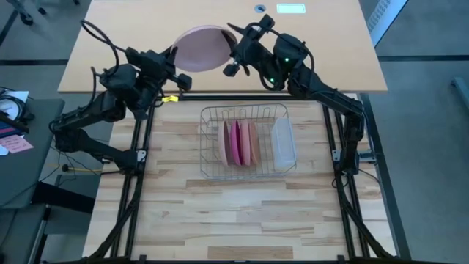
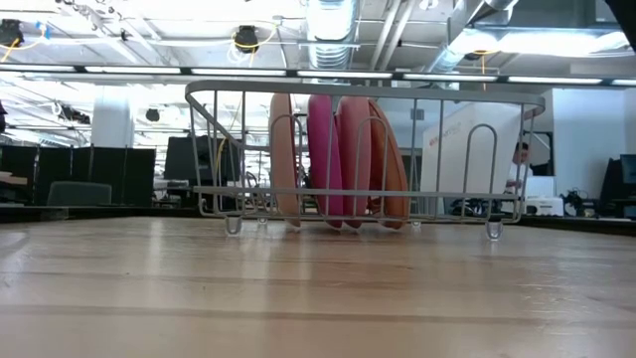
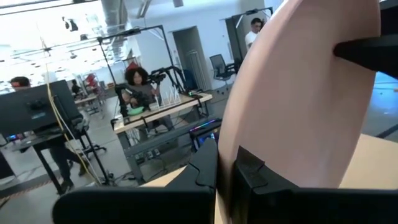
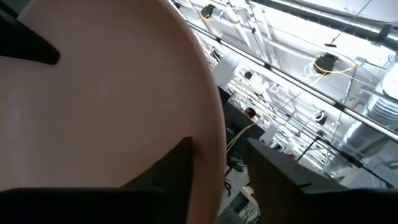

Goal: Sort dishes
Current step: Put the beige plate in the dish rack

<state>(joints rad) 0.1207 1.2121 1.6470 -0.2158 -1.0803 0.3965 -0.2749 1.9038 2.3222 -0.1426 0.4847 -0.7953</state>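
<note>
The left end effector is pinching one pale pink plate (image 1: 199, 48) beyond the rack (image 1: 248, 143), the right one closing on it; low view's only showing racked plates (image 2: 338, 159).

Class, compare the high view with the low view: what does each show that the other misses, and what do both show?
Only the high view shows the pale pink plate held in the air behind the rack between the left gripper and the right gripper, and the translucent tub.

Only the low view shows the room behind.

Both show the wire rack with plates standing on edge inside.
</note>
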